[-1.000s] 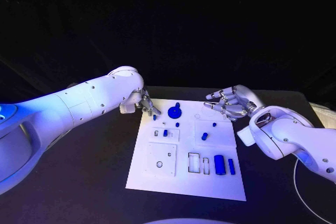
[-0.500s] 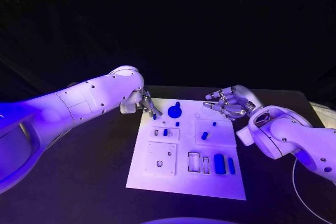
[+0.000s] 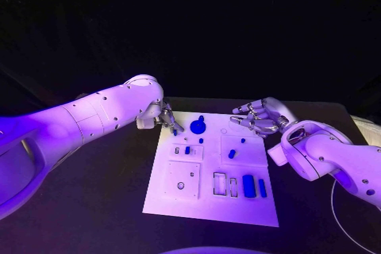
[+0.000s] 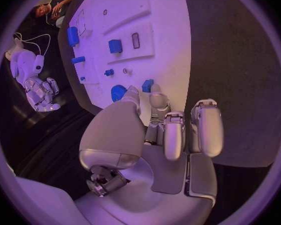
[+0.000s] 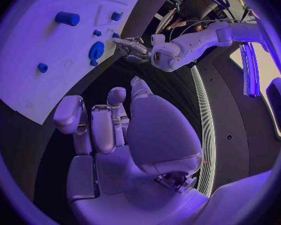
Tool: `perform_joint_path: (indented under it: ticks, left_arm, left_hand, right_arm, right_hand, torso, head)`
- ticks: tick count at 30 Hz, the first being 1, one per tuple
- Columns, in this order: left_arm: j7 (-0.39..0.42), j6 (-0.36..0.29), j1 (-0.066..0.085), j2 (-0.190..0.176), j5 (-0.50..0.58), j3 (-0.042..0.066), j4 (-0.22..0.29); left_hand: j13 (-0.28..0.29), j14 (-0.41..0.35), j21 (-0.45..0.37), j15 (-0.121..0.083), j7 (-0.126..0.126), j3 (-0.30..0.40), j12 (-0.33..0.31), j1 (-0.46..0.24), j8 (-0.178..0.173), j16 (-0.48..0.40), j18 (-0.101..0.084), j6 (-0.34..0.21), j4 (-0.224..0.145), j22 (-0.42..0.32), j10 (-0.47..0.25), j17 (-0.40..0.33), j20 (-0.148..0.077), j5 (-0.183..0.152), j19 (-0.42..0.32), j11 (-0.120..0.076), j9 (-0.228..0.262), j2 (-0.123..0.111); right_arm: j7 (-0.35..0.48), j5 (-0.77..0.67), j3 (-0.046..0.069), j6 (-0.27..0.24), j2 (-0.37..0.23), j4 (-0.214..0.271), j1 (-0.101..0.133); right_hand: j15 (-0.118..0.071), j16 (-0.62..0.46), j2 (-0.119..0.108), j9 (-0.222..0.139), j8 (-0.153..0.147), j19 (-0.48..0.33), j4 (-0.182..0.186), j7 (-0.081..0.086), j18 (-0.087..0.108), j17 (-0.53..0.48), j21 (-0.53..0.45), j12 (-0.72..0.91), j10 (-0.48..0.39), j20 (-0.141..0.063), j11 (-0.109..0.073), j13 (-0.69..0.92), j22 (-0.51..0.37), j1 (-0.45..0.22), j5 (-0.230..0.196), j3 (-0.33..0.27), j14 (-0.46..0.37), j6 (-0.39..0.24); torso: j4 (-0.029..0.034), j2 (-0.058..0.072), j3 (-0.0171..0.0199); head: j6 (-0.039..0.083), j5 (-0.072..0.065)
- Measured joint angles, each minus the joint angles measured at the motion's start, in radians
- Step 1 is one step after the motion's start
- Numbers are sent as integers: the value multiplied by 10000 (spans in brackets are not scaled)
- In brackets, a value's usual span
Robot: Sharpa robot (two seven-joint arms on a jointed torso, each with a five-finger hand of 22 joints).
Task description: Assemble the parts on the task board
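From the head camera, the board point(image 3: 213, 174) lies flat mid-surface with blue parts spread over it: a disc point(image 3: 197, 127) near its far edge, a peg point(image 3: 232, 153) to the right of middle, a cylinder point(image 3: 249, 186) and a bar point(image 3: 262, 188) toward the near right, probably laid out so each can be reached from above. The left hand point(image 3: 166, 119) hangs over the board's far left corner, fingers pointed down at a small part point(image 3: 175, 132) there. The right hand point(image 3: 260, 117) hovers above the far right corner, fingers curled in, holding nothing. At the left wrist, the fingertips point(image 4: 152, 91) stand just beside that small part point(image 4: 147, 85), seemingly not yet gripping (contact is hard to judge), fingers apart. At the right wrist, the right hand point(image 5: 109, 120) is loosely curled and empty above the board's edge point(image 5: 28, 107), likely waiting.
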Motion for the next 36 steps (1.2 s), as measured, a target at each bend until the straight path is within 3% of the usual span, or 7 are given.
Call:
perform_joint_path:
  ticks: [16,21,26,28,31,34,36]
  left_arm:
    - [0,85,0,-8,4,0,45]
    - [0,75,0,-7,2,2,52]
    - [-1,50,19,-14,3,15,52]
    - [-1,37,19,-15,3,15,49]
    - [-4,19,16,-15,2,12,48]
    - [-4,-2,8,-20,-4,7,49]
    - [-4,-24,3,-40,-7,3,69]
  left_hand:
    - [51,-25,0,-24,-18,-22,71,272,46,0,-1,91,-33,0,73,7,0,0,0,-1,-8,89]
    - [43,-35,0,-108,-56,533,71,1248,78,0,0,87,-491,0,108,7,-74,50,1,-36,-53,469]
    - [-48,5,0,-148,-75,1440,17,1972,-53,0,1,-45,-926,0,50,6,-145,70,2,-89,-174,514]
    - [-108,4,0,-148,-69,1806,-64,2222,-74,0,1,-115,-910,-1,50,6,-145,79,2,-89,-188,478]
    - [-219,4,-55,-147,-34,2392,-168,2383,-32,0,1,-150,-328,-1,49,6,-145,89,2,-87,-190,314]
    - [-267,4,-56,-147,-32,2842,-170,2187,83,0,0,-152,13,-1,49,5,-145,124,2,-87,-180,55]
    - [-300,4,-55,-147,-32,3797,-170,1786,242,0,0,-152,-57,0,49,5,-145,126,2,-87,-118,-345]
  right_arm:
    - [-15,-6,-14,27,23,-16,-6]
    - [-17,-7,-16,31,24,-16,-8]
    - [-19,-8,-17,34,22,-16,-9]
    - [-20,-9,-18,35,20,-16,-9]
    - [-22,-9,-19,36,18,-13,-10]
    - [-24,-10,-19,38,17,-12,-10]
    - [-25,-10,-19,40,16,-12,-10]
  right_hand:
    - [0,-39,0,0,0,0,0,0,0,0,0,0,-29,0,42,-17,-24,0,56,0,0,0]
    - [0,-39,0,0,0,0,0,0,0,-1,0,0,-28,0,42,-17,-24,0,56,0,0,0]
    - [0,-39,0,0,0,0,0,0,0,-1,0,0,-28,0,43,-17,-24,0,56,0,0,0]
    - [0,-39,0,0,0,0,0,0,0,-1,0,0,-28,0,43,-17,-24,0,56,0,0,0]
    - [0,-39,0,0,0,0,0,0,0,-1,0,0,-28,0,43,-16,-24,0,56,0,0,0]
    - [0,-39,0,0,0,0,0,0,0,-1,0,0,-28,0,42,-16,-24,0,56,0,0,0]
    - [0,-39,0,0,0,0,0,0,0,-1,0,0,-28,0,43,-17,-24,0,56,0,0,0]
  torso:
    - [2,-3,-9]
    - [2,-2,-9]
    - [1,0,-7]
    - [-1,1,-6]
    - [-3,1,-5]
    - [-5,1,-5]
    - [-8,1,-6]
  head:
    - [-32,6]
    - [-36,13]
    - [-60,13]
    - [-63,13]
    - [-72,13]
    - [-79,9]
    - [-81,9]
